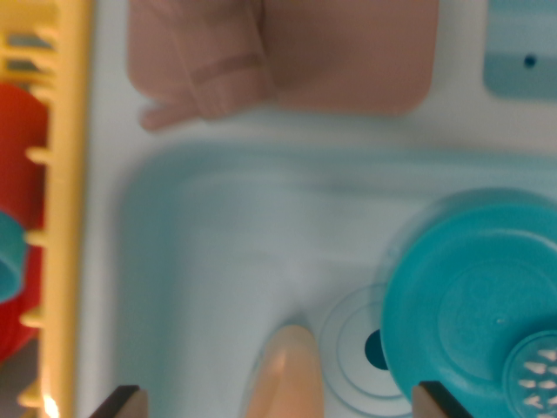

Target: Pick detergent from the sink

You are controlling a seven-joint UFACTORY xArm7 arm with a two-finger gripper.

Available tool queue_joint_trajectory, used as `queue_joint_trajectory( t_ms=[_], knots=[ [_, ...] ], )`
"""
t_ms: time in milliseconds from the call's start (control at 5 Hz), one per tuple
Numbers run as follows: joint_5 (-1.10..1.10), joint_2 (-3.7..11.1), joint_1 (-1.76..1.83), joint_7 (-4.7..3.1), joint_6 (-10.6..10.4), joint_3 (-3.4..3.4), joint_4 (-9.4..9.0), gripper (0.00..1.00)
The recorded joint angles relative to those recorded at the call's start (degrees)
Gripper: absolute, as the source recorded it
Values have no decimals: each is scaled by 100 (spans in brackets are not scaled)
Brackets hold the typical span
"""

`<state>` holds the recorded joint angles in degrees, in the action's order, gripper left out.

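The wrist view looks straight down into a pale blue toy sink (218, 261). A peach-coloured bottle shape, likely the detergent (283, 374), lies in the basin at the bottom middle, cut off by the frame edge. My gripper (278, 402) hangs above it, open, with only the two dark fingertips (126, 402) showing at the lower corners, one on each side of the bottle. Neither fingertip touches it. The picture is blurred.
A teal plate (474, 305) lies in the sink's right part beside the drain (376, 348). A yellow dish rack (61, 200) with a red item (17, 218) stands along the left. A pink faucet block (287, 57) sits above the basin.
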<state>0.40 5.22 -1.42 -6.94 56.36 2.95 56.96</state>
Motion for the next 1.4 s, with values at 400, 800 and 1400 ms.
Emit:
queue_joint_trajectory(
  t_ms=[400,800,1400],
  knots=[
    [13,19,-17,-38,-207,20,-193,0],
    [25,36,-33,-73,-399,39,-372,0],
    [44,64,-57,-127,-698,69,-651,0]
  ],
)
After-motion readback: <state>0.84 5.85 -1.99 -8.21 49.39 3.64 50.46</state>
